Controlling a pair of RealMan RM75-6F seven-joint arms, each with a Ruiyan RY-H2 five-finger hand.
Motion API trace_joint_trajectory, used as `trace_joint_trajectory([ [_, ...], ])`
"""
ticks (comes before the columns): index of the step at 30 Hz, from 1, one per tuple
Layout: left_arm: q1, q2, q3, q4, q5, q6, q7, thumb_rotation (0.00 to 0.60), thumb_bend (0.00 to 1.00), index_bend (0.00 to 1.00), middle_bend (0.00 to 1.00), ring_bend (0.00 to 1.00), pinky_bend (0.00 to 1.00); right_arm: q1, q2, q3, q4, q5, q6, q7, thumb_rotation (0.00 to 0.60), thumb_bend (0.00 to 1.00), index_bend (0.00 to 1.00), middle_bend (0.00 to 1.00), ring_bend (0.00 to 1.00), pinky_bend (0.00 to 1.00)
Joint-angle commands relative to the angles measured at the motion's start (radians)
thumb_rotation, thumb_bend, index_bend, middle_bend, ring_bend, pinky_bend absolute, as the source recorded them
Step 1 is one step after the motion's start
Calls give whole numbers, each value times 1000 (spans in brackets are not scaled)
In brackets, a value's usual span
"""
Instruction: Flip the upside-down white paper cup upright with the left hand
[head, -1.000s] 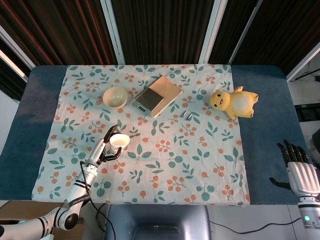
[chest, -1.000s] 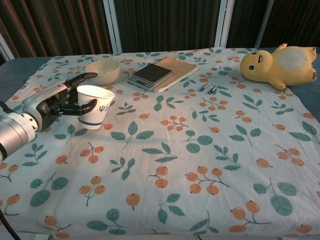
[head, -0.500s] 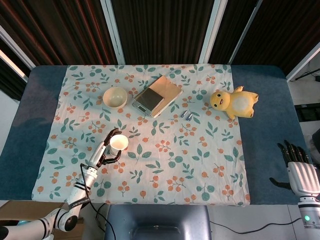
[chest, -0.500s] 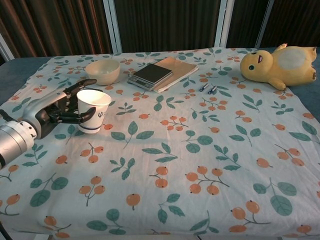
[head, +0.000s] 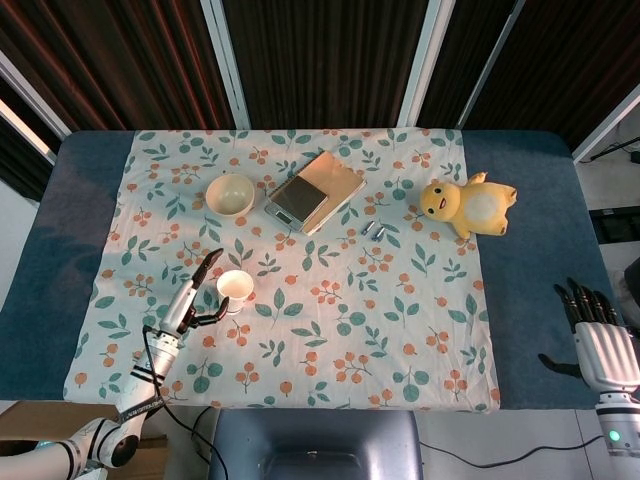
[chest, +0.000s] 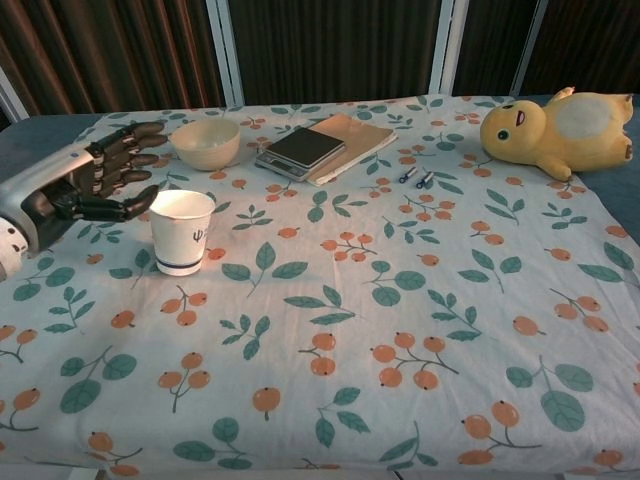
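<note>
The white paper cup (chest: 183, 231), tapered and smooth with a dark band near its base, is seen standing upright, mouth up, on the floral cloth (chest: 330, 300) at the left of the frame. It was held half a second ago by the left hand (chest: 88, 183); now the dark metal fingers (chest: 130, 155) are released and spread just beside it, apart. The right hand (head: 600, 340) is seen at the lower right of the head view, fingers extended, grasping nothing.

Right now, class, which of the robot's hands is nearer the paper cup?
Left. The left hand is open just beside the upright cup; the right hand hangs off the table's far right edge.
</note>
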Motion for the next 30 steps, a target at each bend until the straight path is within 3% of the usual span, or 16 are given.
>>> trace_joint_trajectory([
  [1,16,50,-12,-36,8,35,10,600,472,0,0,0,49,1,1,0,-3,-2,-1,3,600,176,0,0,0,0],
  [7,42,176,-20,-97,13,72,84,600,468,0,0,0,32,3,1,2,-1,-7,6,-2,600,176,0,0,0,0],
  [10,53,298,24,-142,53,60,243,600,465,0,0,0,11,-1,0,6,2,-12,25,-14,600,177,0,0,0,0],
  [13,77,470,95,-238,81,18,509,600,462,0,0,0,0,-8,1,8,5,-13,42,-18,600,176,0,0,0,0],
  [15,115,566,128,-330,57,23,687,600,451,0,0,0,0,-12,2,9,8,-13,49,-17,600,177,0,0,0,0],
  [17,165,620,155,-412,22,51,779,600,448,0,0,0,0,-14,2,9,11,-13,52,-14,600,177,0,0,0,0],
  [22,260,673,212,-468,-14,117,886,600,446,0,0,0,0,-18,-9,7,32,-19,65,-35,600,177,0,0,0,0],
  [30,380,612,229,-404,19,292,912,600,447,0,0,0,0,-21,-31,8,43,-42,93,-42,600,177,0,0,0,0],
])
